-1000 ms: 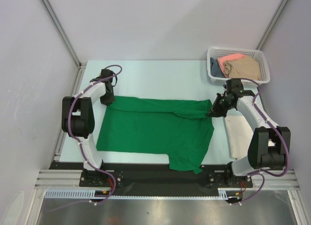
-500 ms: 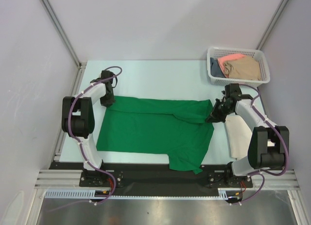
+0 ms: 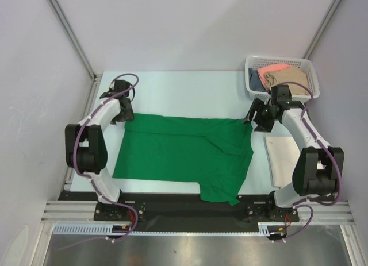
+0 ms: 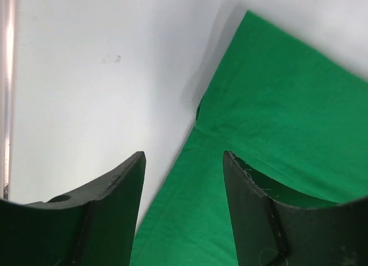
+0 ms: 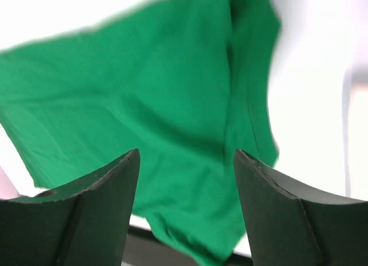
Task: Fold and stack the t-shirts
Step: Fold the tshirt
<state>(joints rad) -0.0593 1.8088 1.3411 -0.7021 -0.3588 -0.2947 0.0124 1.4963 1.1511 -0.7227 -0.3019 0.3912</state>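
A bright green t-shirt [image 3: 184, 154] lies spread across the middle of the table, one sleeve hanging over the near edge. My left gripper [image 3: 123, 112] hovers open over its far left corner [image 4: 253, 99], with nothing between its fingers [image 4: 123, 191]. My right gripper [image 3: 257, 118] stands open just above the shirt's far right corner [image 5: 172, 105], empty. A cream-white t-shirt [image 3: 283, 160] lies folded to the right of the green one. Salmon-pink, tan and dark blue t-shirts [image 3: 282, 76] sit bunched in the basket.
A white mesh basket [image 3: 282, 62] stands at the back right corner. Bare pale table [image 3: 184, 93] shows beyond the green shirt. Grey walls enclose the left, back and right; a black rail [image 3: 172, 205] runs along the near edge.
Both grippers have opened and let go of the green shirt's far corners. The left one has lifted a little. The shirt now lies flat.
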